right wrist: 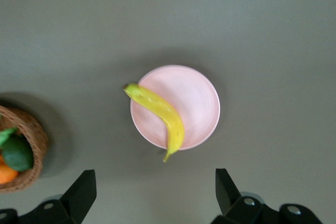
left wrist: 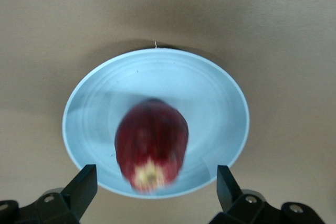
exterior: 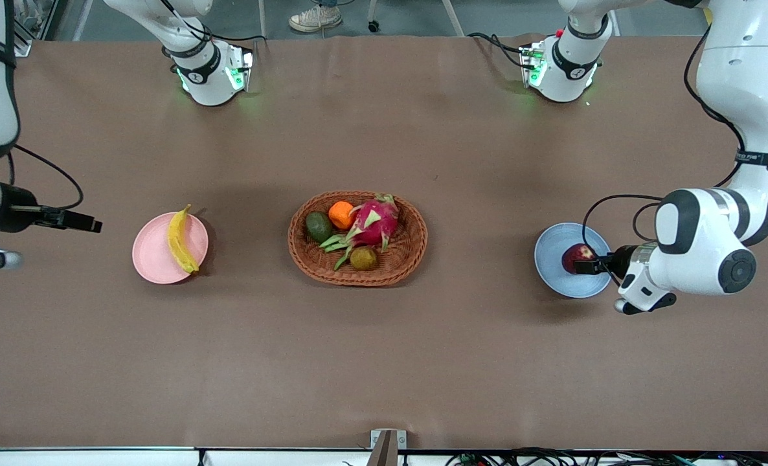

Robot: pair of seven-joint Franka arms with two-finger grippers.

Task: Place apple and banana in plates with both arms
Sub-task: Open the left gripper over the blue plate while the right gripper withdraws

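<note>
Writing is scarce: only small lettering on my left arm's [exterior: 740, 97] dark band, too small to read.

Bare brown table [exterior: 384, 362] lies wide open around both plates, and the basket [exterior: 306, 255] sits between them, well apart from each.

My left gripper [left wrist: 155, 182] hangs low over the blue plate [exterior: 549, 259], at the rim toward the left arm's end of the table, jaws apart with a finger on either side of the apple [left wrist: 151, 145] but not touching it. The apple lies on its side in the plate, pale stem end turned toward my wrist camera.

My right gripper [exterior: 89, 224] hovers over bare table toward the right arm's end, clear of the pink plate [exterior: 154, 259], jaws spread and holding nothing (this arm is moving away). The banana [exterior: 180, 239] lies across that plate on the basket's side, long axis running from nearer the front camera to farther, both tips just past the rim.
</note>
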